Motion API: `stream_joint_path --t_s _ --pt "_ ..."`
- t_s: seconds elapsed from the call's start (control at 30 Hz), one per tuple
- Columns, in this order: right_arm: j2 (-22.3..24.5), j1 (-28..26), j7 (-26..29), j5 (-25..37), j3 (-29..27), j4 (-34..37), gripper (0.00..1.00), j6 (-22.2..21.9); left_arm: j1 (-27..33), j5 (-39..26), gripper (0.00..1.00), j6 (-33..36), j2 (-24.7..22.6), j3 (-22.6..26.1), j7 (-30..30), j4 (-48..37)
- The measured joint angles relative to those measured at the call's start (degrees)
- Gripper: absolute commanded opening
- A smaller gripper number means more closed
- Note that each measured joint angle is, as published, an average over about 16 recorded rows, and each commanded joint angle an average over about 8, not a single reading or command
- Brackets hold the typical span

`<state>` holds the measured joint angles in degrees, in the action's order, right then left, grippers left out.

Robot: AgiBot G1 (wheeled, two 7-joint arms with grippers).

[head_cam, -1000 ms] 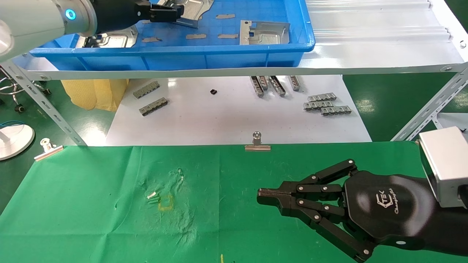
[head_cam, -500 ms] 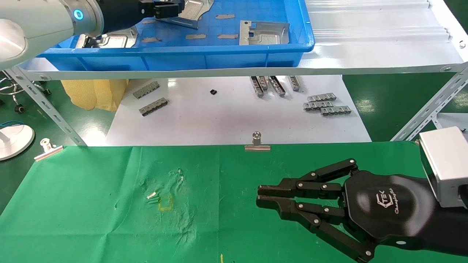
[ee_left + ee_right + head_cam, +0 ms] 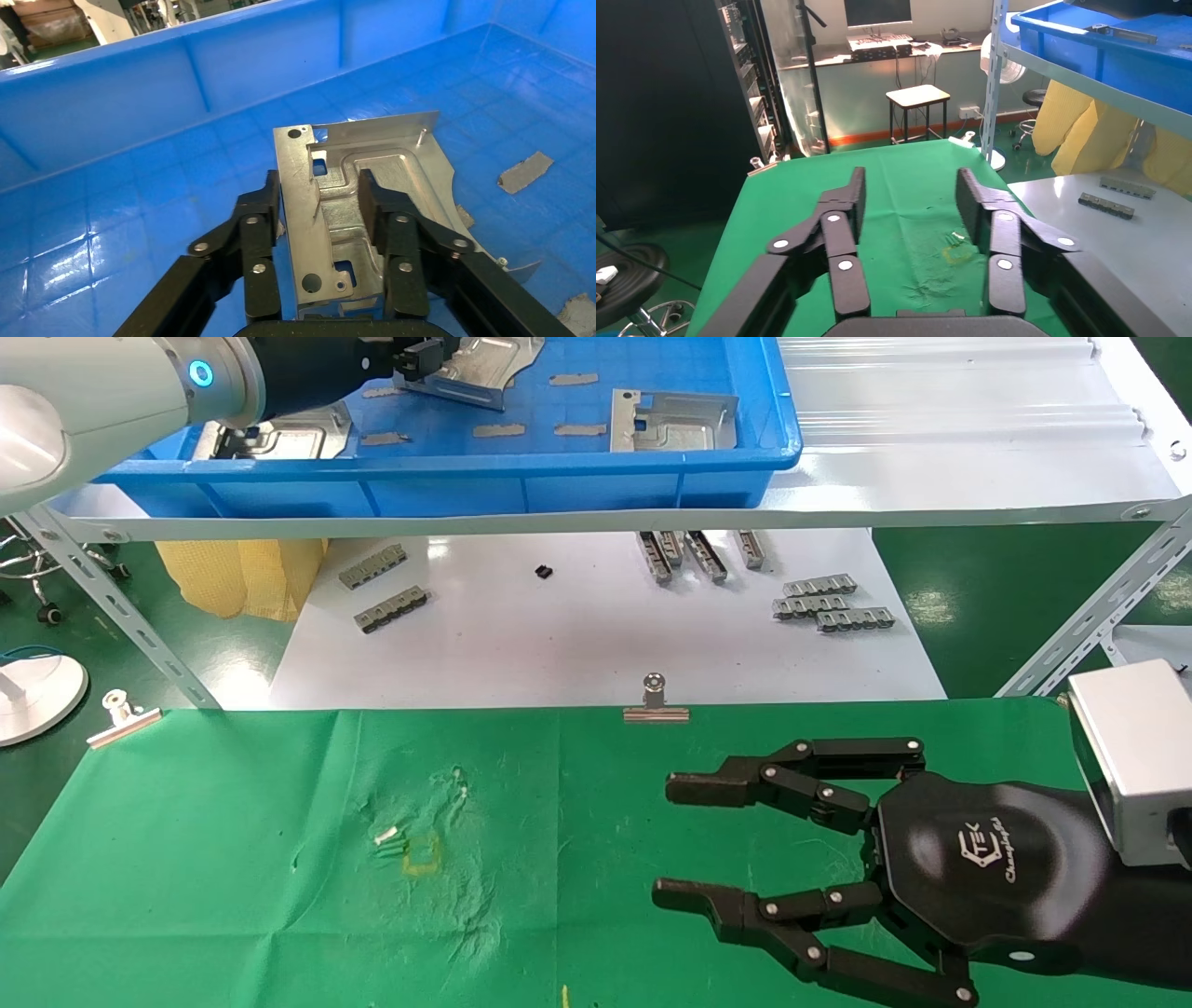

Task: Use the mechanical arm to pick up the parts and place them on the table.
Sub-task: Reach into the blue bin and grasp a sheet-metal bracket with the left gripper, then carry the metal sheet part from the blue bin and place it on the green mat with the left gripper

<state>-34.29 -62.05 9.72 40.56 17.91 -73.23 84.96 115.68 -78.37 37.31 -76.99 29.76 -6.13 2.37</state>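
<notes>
My left gripper (image 3: 424, 356) is inside the blue tray (image 3: 466, 467) on the shelf. In the left wrist view its jaws (image 3: 316, 186) straddle the upright flange of a silver-grey part (image 3: 393, 161). One finger is against the flange and the other lies over the embossed face with a gap, so it is open. That part (image 3: 484, 365) sits tilted in the tray. Two more parts (image 3: 670, 421) (image 3: 289, 435) lie in the tray. My right gripper (image 3: 663, 840) hovers open and empty over the green table (image 3: 233, 850), as the right wrist view (image 3: 910, 186) shows.
Thin grey strips (image 3: 498, 429) lie on the tray floor. Small notched bars (image 3: 829, 605) (image 3: 391, 607) lie on the white sheet (image 3: 577, 635) under the shelf. Binder clips (image 3: 656, 700) (image 3: 121, 714) hold the cloth's far edge. Slanted shelf struts (image 3: 1090, 617) stand at both sides.
My right gripper's fingers have spread from shut to partly open over the table. My left gripper has shifted slightly farther into the tray at the tilted part.
</notes>
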Motion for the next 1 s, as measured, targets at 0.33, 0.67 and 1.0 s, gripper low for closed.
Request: stream_joint_path --t_s 0.33,0.67,1.0 --pt "0.01 0.0 -0.01 -0.01 0.02 0.0 1.0 -0.01 0.59 0.03 0.0 0.05 0.18 0.21 0.48 0.75" --pt "0.02 -0.01 -0.02 -0.03 0.04 0.0 1.0 -0.02 1.63 3.61 0.0 12.1 4.09 -1.78 6.33 4.68" --pt "0.03 -0.01 -0.03 -0.04 0.06 0.0 1.0 -0.03 -0.85 8.62 0.0 39.86 13.44 -3.91 17.87 8.36"
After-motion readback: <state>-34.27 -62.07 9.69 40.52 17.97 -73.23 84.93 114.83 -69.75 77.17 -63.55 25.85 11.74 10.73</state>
